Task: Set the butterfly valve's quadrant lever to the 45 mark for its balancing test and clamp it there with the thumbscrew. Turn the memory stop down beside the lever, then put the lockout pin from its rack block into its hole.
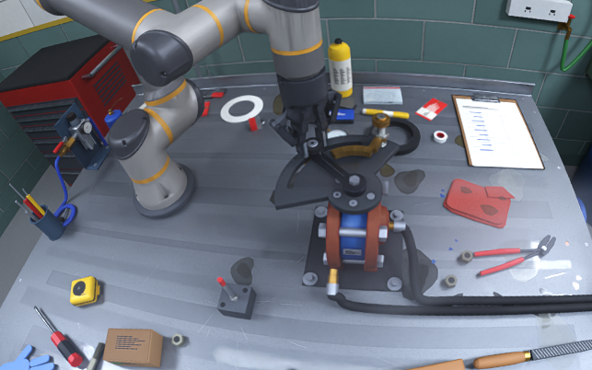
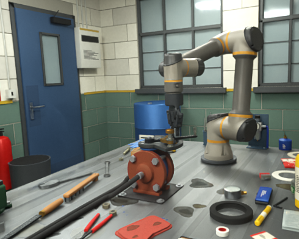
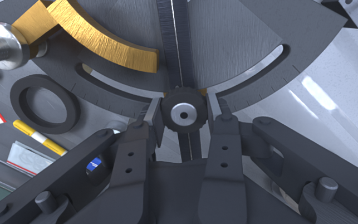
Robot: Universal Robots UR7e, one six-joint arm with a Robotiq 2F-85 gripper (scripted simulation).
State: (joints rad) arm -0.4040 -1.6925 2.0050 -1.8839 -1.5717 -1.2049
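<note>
My gripper [image 1: 311, 143] [image 3: 183, 114] [image 2: 175, 125] hangs over the butterfly valve [image 1: 353, 234] [image 2: 149, 173] at mid-bench. It is partway along the dark quadrant lever [image 1: 330, 165] [image 3: 178, 41]. The lever lies across the slotted quadrant plate [image 1: 298, 179] [image 3: 230, 50]. A dark knurled thumbscrew [image 3: 183, 112] sits partway along the lever. The brass memory stop [image 1: 358, 149] [image 3: 102, 44] curves off to one side, under a brass-topped knob [image 1: 380, 122]. The red-topped lockout pin [image 1: 226, 287] stands in its grey rack block [image 1: 237, 301] near the front edge. My gripper is closed around the thumbscrew.
Behind the valve stand a yellow bottle [image 1: 340, 66] and my arm's base [image 1: 162, 184]. A black rubber ring [image 1: 404, 136] and yellow marker [image 1: 385, 112] lie just beyond the plate. A clipboard [image 1: 496, 131], red rag [image 1: 475, 201] and pliers [image 1: 512, 260] lie right. Black hoses [image 1: 473, 301] run rightwards.
</note>
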